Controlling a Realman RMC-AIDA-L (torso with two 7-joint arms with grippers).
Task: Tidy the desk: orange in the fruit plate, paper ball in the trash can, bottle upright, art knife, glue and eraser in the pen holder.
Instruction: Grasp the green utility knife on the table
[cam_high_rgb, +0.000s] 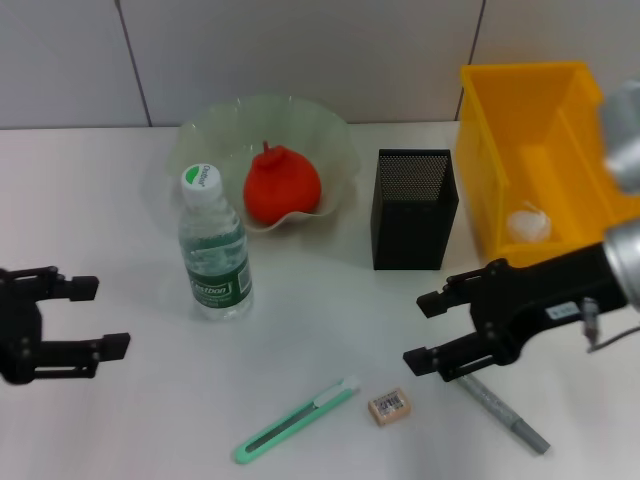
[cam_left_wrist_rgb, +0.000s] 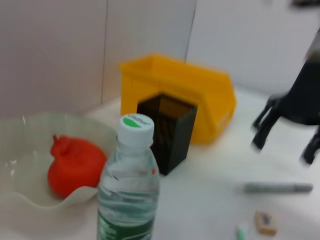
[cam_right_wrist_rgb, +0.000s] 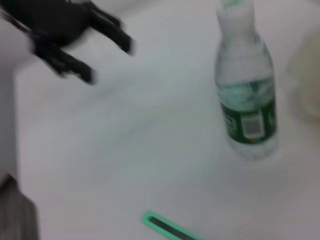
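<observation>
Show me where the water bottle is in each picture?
Head view: the water bottle stands upright in front of the fruit plate.
Left wrist view: bottle close up, low in the middle.
Right wrist view: bottle at the upper right.
Shared landmark: the green art knife, lying near it.

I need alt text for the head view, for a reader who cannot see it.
On a white table, an open black right gripper hovers above a grey glue pen, near a tan eraser and green art knife. A clear water bottle stands upright; the open left gripper waits apart.
</observation>
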